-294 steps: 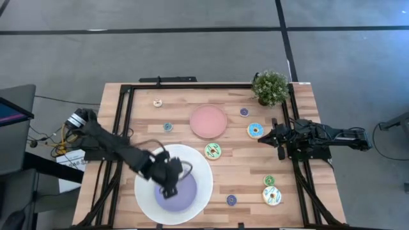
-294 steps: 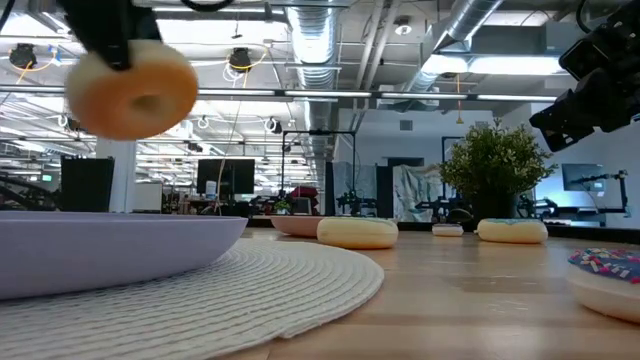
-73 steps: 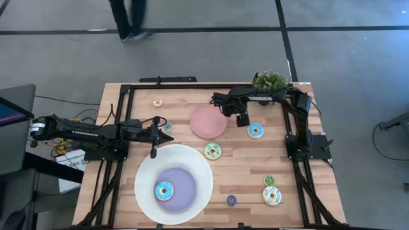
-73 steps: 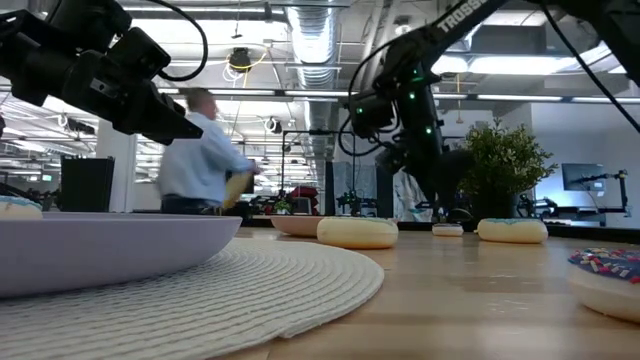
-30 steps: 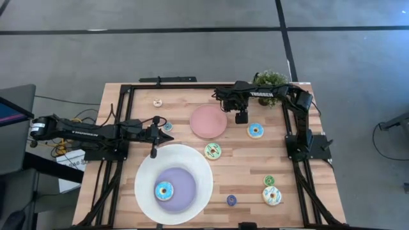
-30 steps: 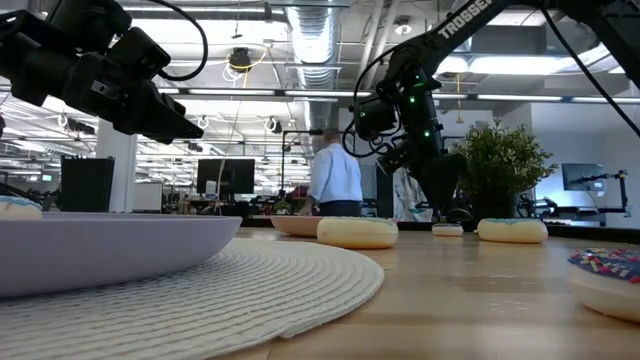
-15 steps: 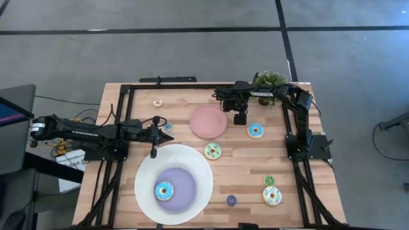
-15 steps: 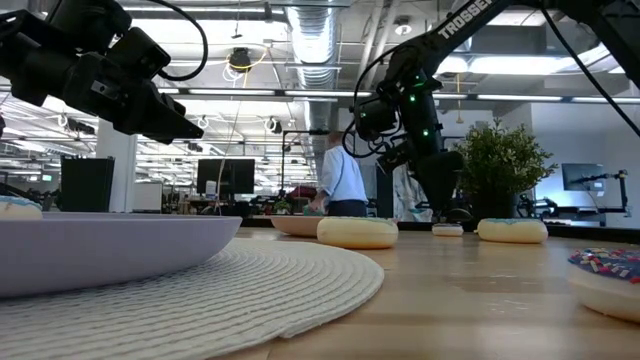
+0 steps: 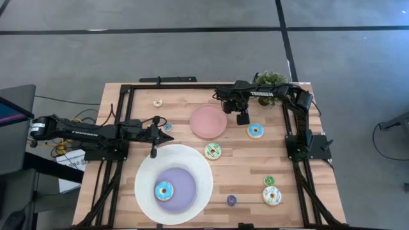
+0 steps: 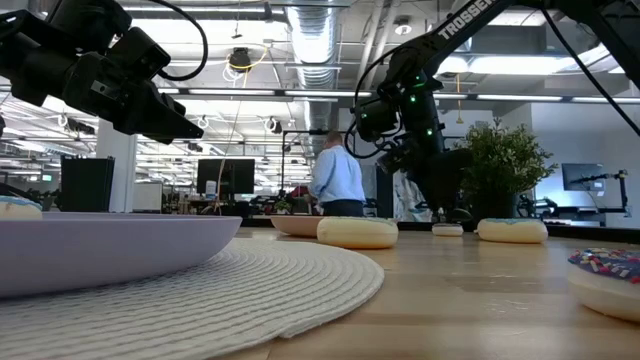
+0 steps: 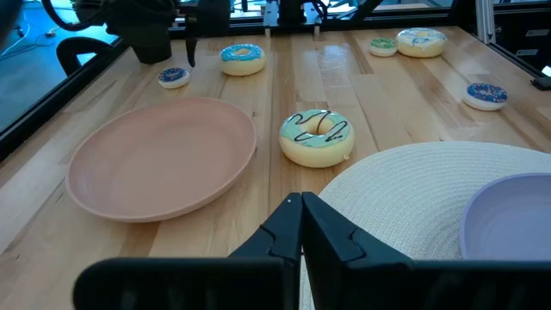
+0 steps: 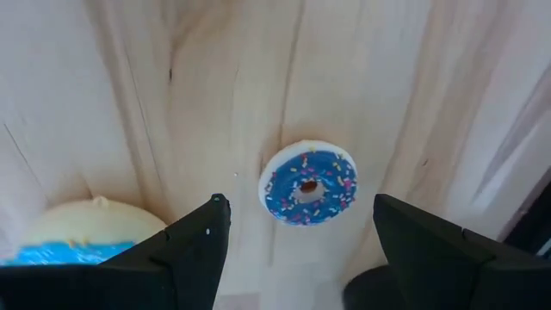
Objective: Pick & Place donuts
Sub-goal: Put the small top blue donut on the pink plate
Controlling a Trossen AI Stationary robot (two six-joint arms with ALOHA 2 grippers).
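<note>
My right gripper [image 12: 299, 208] hangs open, fingers pointing down, over a small blue sprinkled donut [image 12: 307, 184] that lies flat on the wood beside the pink plate [image 9: 208, 121]. Its fingers stand either side of the donut without touching it. A larger blue donut [image 9: 255, 130] lies close by. Another blue donut [image 9: 164, 190] rests in the lavender centre of the white plate [image 9: 192, 160]. A green donut [image 11: 317, 138] lies between the plates. My left gripper [image 9: 153, 152] is shut and empty above the white plate's far rim.
A potted plant [image 9: 270, 80] stands at the far right corner behind my right arm. Small donuts lie at the far left [image 9: 157, 102] and near right [image 9: 269, 181], beside a white sprinkled one [image 9: 272, 195]. A black frame [image 9: 192, 86] borders the table. A person [image 10: 335, 180] stands in the room beyond.
Both grippers have moved; the left has shut and the right has opened. The person in the room beyond the table has come into view.
</note>
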